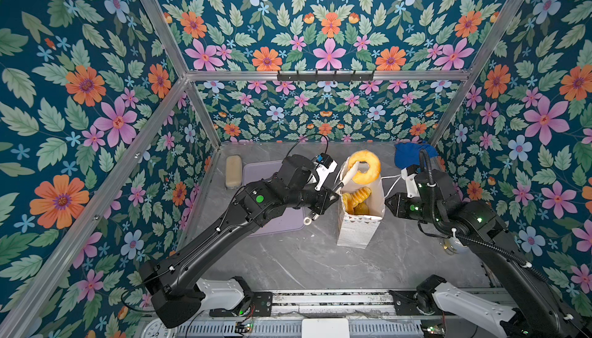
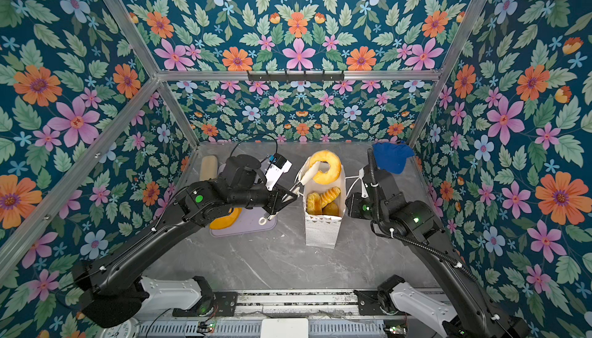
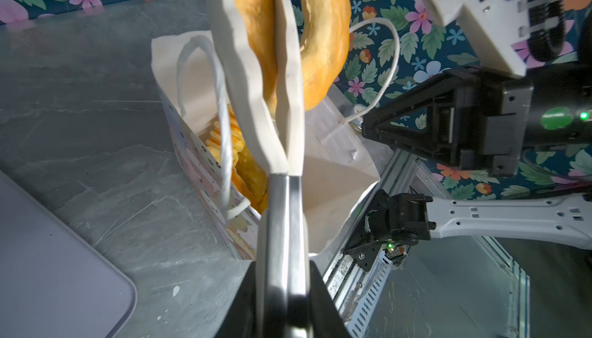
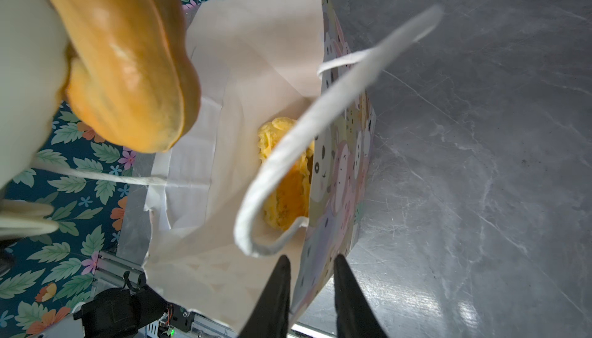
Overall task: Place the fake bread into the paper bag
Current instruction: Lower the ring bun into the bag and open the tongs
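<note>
Your left gripper clamped the tongs, white tips pinched the ring doughnut above the paper bag, your right gripper narrowly parted astride its wall

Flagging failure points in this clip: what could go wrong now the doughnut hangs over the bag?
1. The ring doughnut looks nearly as wide as the mouth of the paper bag, and the tongs pinch one side only; it may catch the rim or slip.
2. A cord handle droops over the opening and could snag it.
3. The right gripper merely straddles the bag's wall, so a push might tip it.
</note>
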